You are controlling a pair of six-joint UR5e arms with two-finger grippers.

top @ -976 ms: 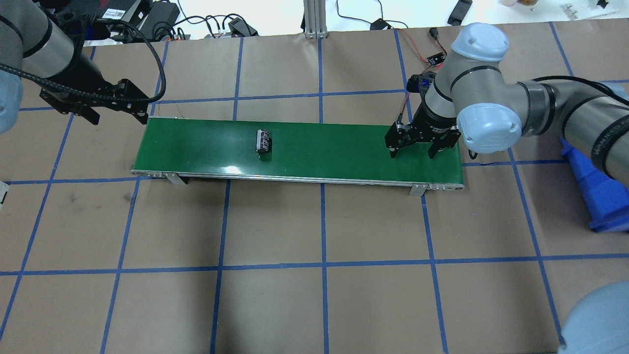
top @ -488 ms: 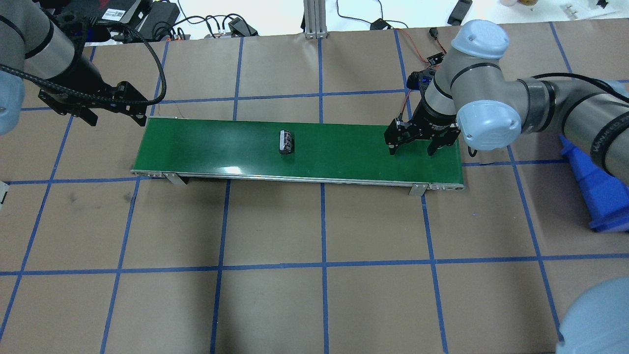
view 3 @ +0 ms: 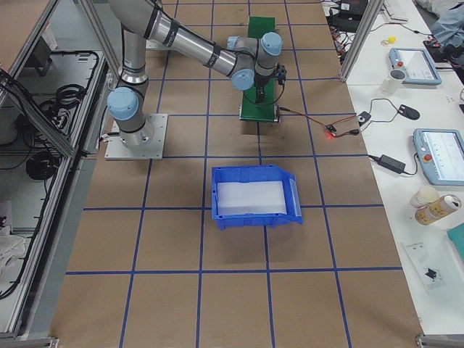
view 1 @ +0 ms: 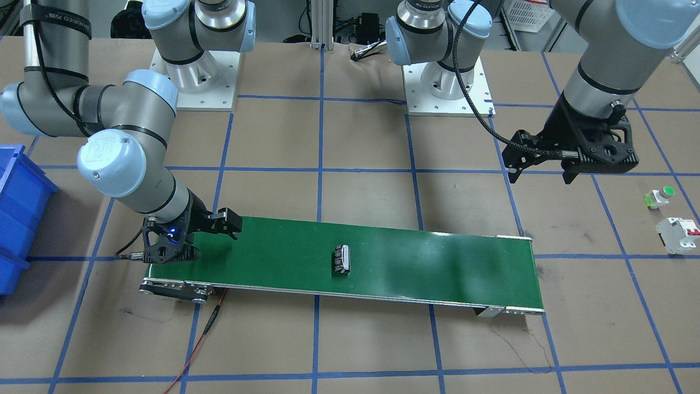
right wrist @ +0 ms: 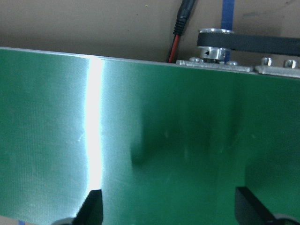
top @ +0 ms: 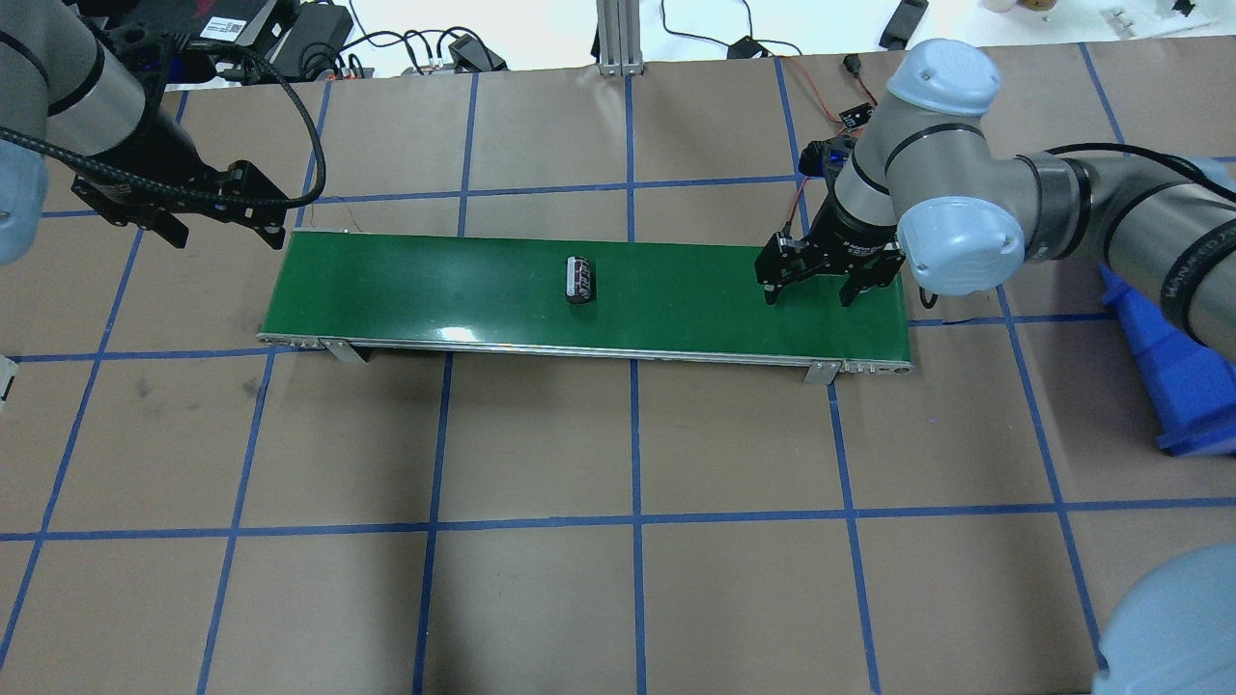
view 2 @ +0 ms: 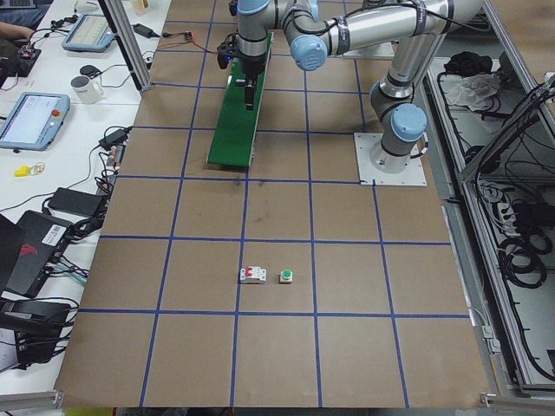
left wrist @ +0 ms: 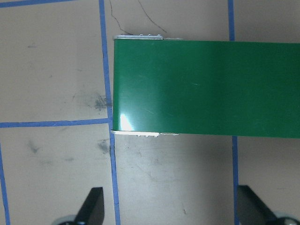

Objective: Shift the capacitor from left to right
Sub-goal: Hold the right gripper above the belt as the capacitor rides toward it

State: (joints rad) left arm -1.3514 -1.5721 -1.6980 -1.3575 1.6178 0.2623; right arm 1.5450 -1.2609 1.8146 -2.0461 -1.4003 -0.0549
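as the green belt (top: 435, 280) spans the table, the right gripper (top: 809, 299) hangs over its right end, fingers spread and empty; the left gripper (top: 230, 230) hovers off its left end, likewise spread. the capacitor (top: 579, 280) lies mid-belt: roughly halfway, with the right-end pickup not yet done.

Conveyor belt (top: 425, 285): plain green, with silver side rails. Capacitor (top: 579, 279), on the belt: dark body with pale stripes. Table (top: 541, 434): brown covering with a blue tape grid. Left gripper (top: 230, 230) and right gripper (top: 811, 297): black. Arms (top: 1072, 208): grey tubes with pale blue joint caps. Bin (view 3: 254, 196): blue, pale inside. At 3 o'clock in the front-facing view: circuit breaker (view 1: 678, 235), white with red switches; push button (view 1: 659, 197), green cap.
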